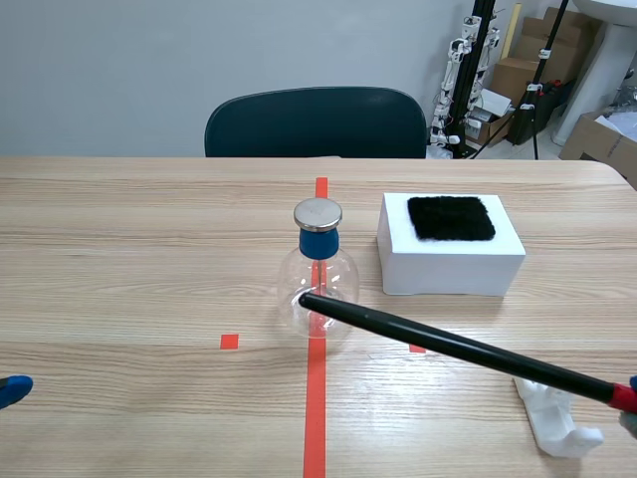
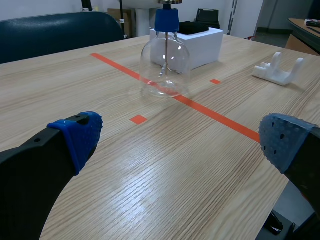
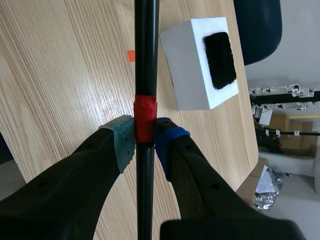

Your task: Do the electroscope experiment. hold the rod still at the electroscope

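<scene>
The electroscope (image 1: 318, 279) is a clear round flask with a blue neck and a flat metal cap, standing on the orange centre line. My right gripper (image 3: 145, 140) is shut on the black rod (image 3: 146, 50) at its red tape band. In the scene view the rod (image 1: 458, 347) slants from the right gripper (image 1: 629, 398) up-left, and its tip lies over the flask's bulb; I cannot tell whether it touches. My left gripper (image 2: 182, 140) stands open and holds nothing, low on the table, well short of the flask (image 2: 165, 65). The rod does not show in the left wrist view.
A white box (image 1: 450, 261) with a black cloth (image 1: 450, 217) on top stands right of the flask. A white rod stand (image 1: 557, 418) sits near the front right edge. A dark chair (image 1: 315, 121) is behind the table's far side.
</scene>
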You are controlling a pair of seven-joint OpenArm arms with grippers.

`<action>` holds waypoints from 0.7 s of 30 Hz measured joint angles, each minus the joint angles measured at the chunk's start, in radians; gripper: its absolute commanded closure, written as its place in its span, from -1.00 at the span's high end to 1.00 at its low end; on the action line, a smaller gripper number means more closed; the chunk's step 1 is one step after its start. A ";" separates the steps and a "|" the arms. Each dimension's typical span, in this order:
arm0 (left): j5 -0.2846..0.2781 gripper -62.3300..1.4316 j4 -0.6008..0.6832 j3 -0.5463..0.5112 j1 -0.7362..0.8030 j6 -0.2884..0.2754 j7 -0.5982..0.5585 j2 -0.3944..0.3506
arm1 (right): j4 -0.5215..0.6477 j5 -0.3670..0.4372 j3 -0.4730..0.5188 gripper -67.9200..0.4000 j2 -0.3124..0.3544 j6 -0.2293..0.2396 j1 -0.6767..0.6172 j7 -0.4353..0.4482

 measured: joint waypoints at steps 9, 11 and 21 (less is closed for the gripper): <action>0.000 1.00 0.000 0.000 0.000 0.000 0.000 0.000 | 0.000 0.000 0.000 -0.99 0.000 0.000 0.000 -0.009; 0.000 1.00 0.000 0.000 0.000 0.000 0.000 0.000 | 0.000 0.000 0.000 -0.99 0.000 0.000 0.003 -0.009; 0.000 1.00 0.000 0.000 0.000 0.000 0.000 0.000 | 0.000 0.000 0.000 -0.99 0.000 0.000 0.003 -0.012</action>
